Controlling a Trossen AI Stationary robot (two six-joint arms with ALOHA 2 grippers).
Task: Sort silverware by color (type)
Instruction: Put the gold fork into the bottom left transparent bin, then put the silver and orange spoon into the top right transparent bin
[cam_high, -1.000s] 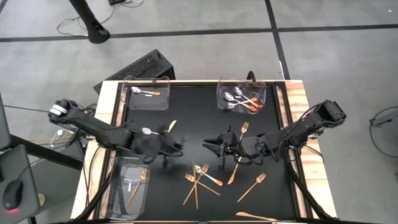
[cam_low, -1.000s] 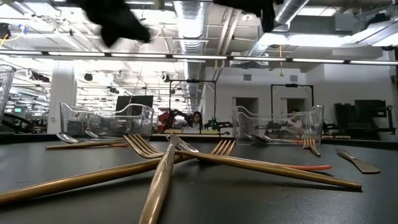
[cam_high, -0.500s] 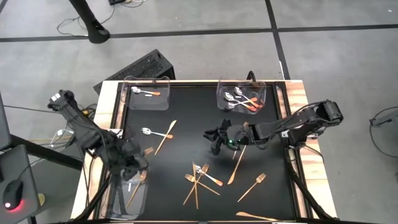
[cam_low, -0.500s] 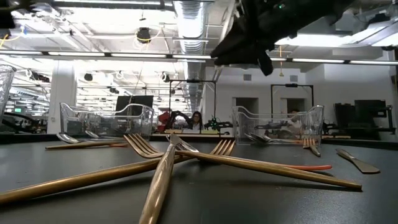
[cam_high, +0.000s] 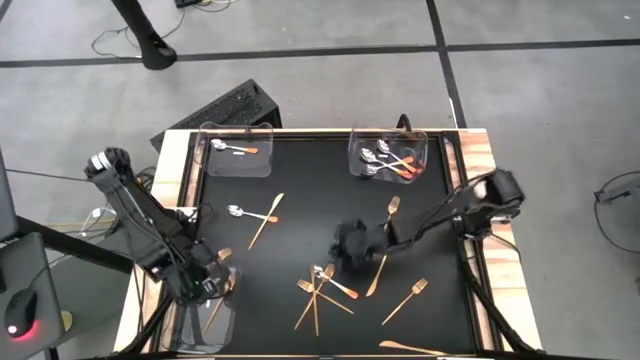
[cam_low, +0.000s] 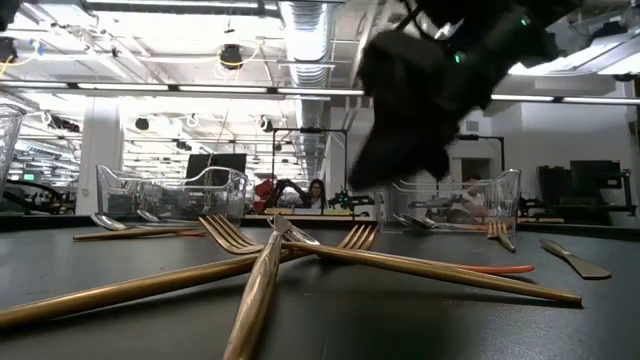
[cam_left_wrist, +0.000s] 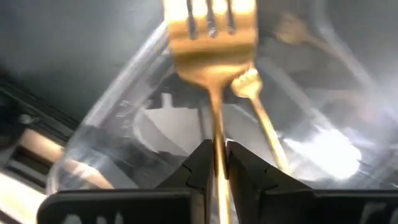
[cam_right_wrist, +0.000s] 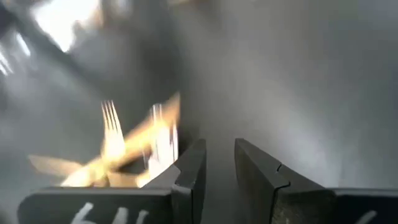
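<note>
My left gripper (cam_high: 203, 282) points down over the clear near-left tray (cam_high: 190, 325), shut on a gold fork (cam_left_wrist: 210, 37). A second gold fork (cam_high: 221, 303) lies in that tray. My right gripper (cam_high: 350, 246) hangs open above the black mat with nothing between its fingers (cam_right_wrist: 219, 163), just beyond a heap of crossed gold forks (cam_high: 314, 297) with a red-handled spoon (cam_high: 335, 284) on it. More gold forks (cam_high: 405, 300) and knives (cam_high: 377, 272) lie loose on the mat. My left gripper pinches the gold fork's thin handle (cam_left_wrist: 217, 163) between its two fingers, which come from above. The fork's tines (cam_left_wrist: 210, 22) stick out past the fingertips. It is lifted clear, above the near-left tray.
A far-left tray (cam_high: 262, 135) holds one spoon and a far-right tray (cam_high: 354, 150) holds several. A spoon (cam_high: 238, 212) and a knife (cam_high: 267, 219) lie on the mat's left half, a fork (cam_high: 393, 208) beside my right arm, and a knife (cam_high: 410, 347) at the near edge.
My left gripper has carried the gold fork from the mat's middle toward the table's near-left corner, turning until it points down over the near-left tray. My right gripper has tipped downward and sunk toward the heap of forks, its fingers still apart.
</note>
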